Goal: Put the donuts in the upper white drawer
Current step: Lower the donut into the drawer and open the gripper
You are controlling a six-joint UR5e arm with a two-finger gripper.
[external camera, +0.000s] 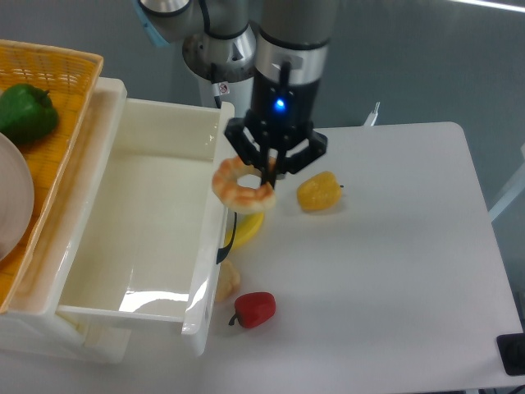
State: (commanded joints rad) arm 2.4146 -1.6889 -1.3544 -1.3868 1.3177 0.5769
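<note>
Count on my table: two donuts, one (243, 185) pinched in my gripper (267, 175), one (227, 281) half hidden beside the white drawer (139, 246). One yellow pepper (318, 191), one red pepper (255, 309), one green pepper (26, 113), one banana (246, 224), one orange basket (57, 70).

Held donut (243, 185): pale tan ring with orange-brown browning along its rim.
Second donut (227, 280): pale tan, only partly visible beside the drawer front.
Upper white drawer (131, 238): glossy cream-white inside and out, black curved handle (229, 235).
Gripper (274, 164): black, with a small blue light glowing above it.
Arm housing: grey, with light blue caps.
Yellow pepper (319, 191): deep yellow, dark stem.
Banana (248, 224): bright yellow.
Red pepper (254, 309): glossy red, dark stem.
Green pepper (25, 113): deep green.
Wicker basket (68, 86): orange, woven lattice pattern.
Plate (14, 201): off-white.
Table (394, 279): plain white.
</note>
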